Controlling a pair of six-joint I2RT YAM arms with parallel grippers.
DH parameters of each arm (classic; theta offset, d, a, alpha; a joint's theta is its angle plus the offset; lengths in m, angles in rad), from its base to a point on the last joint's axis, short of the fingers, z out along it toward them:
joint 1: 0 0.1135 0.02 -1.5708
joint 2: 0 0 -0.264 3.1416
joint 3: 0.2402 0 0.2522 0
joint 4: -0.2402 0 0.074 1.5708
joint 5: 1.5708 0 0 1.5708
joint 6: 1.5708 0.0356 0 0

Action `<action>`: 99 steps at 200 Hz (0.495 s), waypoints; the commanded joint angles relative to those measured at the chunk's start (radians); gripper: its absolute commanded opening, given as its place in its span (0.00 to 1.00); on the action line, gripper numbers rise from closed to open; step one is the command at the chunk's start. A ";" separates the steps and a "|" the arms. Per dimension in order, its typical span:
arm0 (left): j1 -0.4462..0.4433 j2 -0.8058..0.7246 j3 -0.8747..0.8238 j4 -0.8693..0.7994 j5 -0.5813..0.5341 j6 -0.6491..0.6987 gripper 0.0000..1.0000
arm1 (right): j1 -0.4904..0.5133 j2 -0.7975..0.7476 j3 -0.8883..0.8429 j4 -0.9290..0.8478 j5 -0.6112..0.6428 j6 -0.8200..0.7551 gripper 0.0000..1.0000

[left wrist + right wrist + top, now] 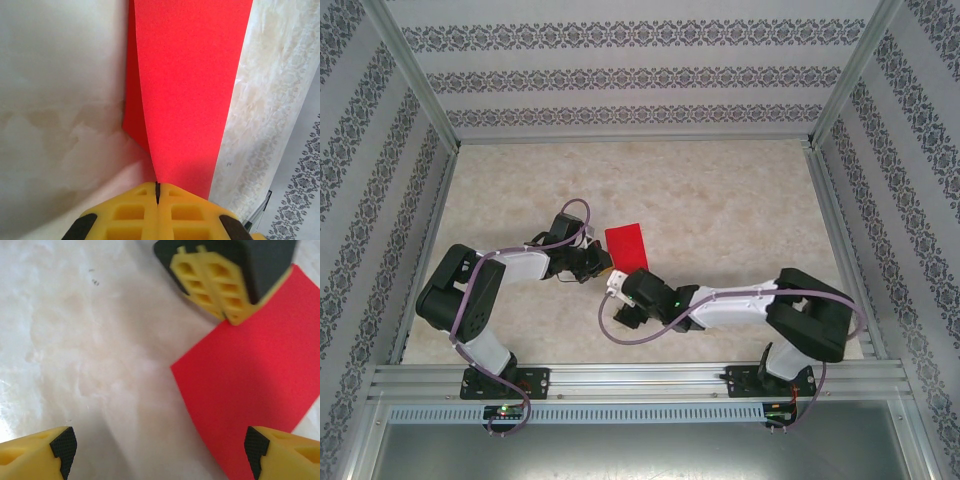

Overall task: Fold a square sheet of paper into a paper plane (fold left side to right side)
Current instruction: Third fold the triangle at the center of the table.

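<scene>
Two-layer red paper [190,85], folded rect., edge in L end effector [157,187].

Black-and-white arms [740,305], purple cables [620,338]

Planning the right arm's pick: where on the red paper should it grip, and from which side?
Probably the free edge facing the right gripper, sliding in low from the bare table side. The red paper lies nearly flat, and the left gripper is shut on the adjacent edge, so this edge is unobstructed.

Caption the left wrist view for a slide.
Shut left jaws touching the folded red paper on the marbled table.
</scene>
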 commanded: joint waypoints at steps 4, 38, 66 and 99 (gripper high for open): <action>-0.010 -0.001 0.026 -0.024 0.020 0.005 0.00 | 0.013 0.068 0.082 0.030 0.092 -0.066 0.85; -0.010 -0.004 0.025 -0.025 0.020 0.004 0.00 | 0.012 0.114 0.115 0.043 0.111 -0.085 0.71; -0.011 -0.005 0.033 -0.044 0.014 0.017 0.00 | 0.008 0.106 0.111 0.047 0.111 -0.082 0.44; -0.010 -0.006 0.036 -0.056 0.008 0.028 0.00 | 0.005 0.097 0.115 0.027 0.108 -0.083 0.08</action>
